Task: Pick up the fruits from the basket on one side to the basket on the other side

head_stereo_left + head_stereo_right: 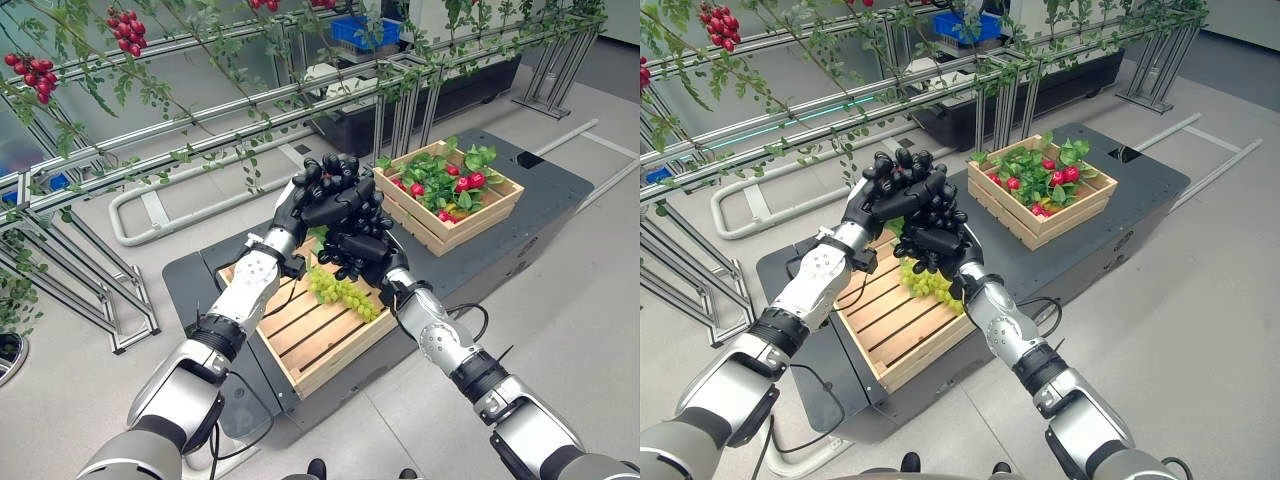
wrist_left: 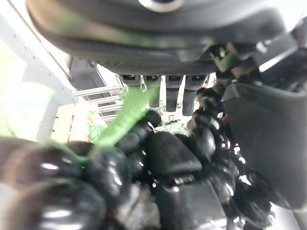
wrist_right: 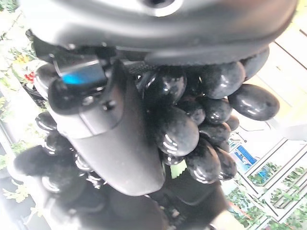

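Both hands up over the near crate w/ a bunch of black grapes between them: right hand has its fingers curled round the bunch, left hand is open on the other side. Green grapes lie in the near crate below. Best imo to let one hand own the grip before swinging over to the far crate w/ red fruit, and keep the bunch level so nothing drops.

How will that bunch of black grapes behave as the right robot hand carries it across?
Probably floppy: the black grapes are a loose cluster between the robot hands, so they may sway. The skins look glossy, so likely slippery. Single grapes could drop off; the right robot hand curled round the bunch helps.
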{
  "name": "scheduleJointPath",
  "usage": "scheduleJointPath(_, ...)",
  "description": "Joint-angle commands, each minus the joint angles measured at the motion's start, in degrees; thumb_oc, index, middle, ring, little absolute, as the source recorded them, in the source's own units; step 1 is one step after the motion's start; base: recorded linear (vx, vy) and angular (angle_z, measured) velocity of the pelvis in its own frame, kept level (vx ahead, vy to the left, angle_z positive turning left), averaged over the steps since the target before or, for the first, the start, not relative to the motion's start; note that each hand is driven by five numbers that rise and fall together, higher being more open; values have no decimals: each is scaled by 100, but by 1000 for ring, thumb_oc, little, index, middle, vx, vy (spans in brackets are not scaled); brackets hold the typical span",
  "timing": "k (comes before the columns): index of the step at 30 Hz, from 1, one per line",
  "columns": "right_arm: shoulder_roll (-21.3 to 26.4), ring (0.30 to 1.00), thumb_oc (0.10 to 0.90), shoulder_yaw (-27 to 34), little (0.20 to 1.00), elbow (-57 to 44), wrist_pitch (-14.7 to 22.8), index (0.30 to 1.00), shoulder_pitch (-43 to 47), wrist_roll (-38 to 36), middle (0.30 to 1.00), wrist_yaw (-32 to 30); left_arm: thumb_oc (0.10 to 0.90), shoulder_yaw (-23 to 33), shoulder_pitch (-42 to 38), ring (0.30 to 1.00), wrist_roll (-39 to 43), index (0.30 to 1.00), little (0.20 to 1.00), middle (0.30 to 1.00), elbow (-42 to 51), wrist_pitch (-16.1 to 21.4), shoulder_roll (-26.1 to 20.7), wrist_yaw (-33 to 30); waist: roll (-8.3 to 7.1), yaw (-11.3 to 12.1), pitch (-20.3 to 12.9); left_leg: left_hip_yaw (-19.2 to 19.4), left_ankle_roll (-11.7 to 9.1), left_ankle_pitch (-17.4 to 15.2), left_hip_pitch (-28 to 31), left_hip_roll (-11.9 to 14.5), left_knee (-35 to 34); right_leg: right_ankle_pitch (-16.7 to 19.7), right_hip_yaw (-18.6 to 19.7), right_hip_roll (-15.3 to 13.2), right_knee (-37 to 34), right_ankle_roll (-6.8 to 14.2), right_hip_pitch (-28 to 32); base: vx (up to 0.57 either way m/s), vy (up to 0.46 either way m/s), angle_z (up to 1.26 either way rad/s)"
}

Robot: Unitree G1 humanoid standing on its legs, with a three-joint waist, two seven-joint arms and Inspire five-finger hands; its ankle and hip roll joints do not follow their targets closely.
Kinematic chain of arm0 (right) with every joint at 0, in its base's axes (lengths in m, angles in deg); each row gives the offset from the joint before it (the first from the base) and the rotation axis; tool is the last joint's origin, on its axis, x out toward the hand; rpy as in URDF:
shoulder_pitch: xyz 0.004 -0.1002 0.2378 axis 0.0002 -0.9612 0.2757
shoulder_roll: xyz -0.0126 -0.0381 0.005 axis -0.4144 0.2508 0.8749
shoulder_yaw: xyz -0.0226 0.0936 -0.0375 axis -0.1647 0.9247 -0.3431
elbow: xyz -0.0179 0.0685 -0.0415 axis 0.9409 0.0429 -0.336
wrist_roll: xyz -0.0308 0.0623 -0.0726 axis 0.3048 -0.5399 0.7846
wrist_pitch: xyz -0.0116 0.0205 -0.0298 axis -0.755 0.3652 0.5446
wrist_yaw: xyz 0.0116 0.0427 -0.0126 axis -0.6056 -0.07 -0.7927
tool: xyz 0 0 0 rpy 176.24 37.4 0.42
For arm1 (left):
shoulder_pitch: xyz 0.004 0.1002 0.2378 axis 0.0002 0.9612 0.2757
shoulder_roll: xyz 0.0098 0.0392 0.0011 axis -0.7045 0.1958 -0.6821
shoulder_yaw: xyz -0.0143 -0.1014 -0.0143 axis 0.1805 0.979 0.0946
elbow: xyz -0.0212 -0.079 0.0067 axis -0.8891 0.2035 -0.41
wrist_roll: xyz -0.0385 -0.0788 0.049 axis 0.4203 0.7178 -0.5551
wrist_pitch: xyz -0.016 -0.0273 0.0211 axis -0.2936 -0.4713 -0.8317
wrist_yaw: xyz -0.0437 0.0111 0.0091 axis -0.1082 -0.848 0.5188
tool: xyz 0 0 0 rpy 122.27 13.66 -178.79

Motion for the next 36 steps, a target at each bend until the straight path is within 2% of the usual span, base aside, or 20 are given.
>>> scheduleJointPath(1,-307,300,400,884,300,-413,1207,300,415,95,300,523,800,274,-346,900,-13,900,900,900,-675,432,-299,-162,-155,-13,-766,89,67,-704,156,-69,7,-322,208,-135,12,-252,90,0,0,0)
scheduleJointPath(10,66,300,400,1306,300,-428,1260,300,355,136,300,505,800,362,-194,900,57,900,900,900,-539,530,-464,151,-167,-35,-744,131,62,-719,163,-47,7,-311,227,-134,12,-237,82,0,0,0)
scheduleJointPath(23,379,300,400,1678,300,-533,1220,300,14,168,300,791,800,763,276,900,69,900,900,900,-527,611,-723,131,-177,-89,-730,204,54,-736,209,-12,7,-314,281,-118,12,-230,89,1,-1,-4)
scheduleJointPath(31,406,300,400,1759,300,-932,1107,300,-366,395,300,980,800,1069,775,900,-3,900,900,900,-638,516,-744,91,-188,-159,-714,271,66,-733,218,6,7,-305,356,-110,12,-222,61,6,3,-1)
scheduleJointPath(36,439,300,400,1828,300,-1202,1137,300,-685,719,300,1095,800,1222,1137,900,87,900,900,900,-499,715,-589,142,-212,-204,-697,314,72,-727,218,23,7,-290,410,-96,12,-213,35,23,7,-8)
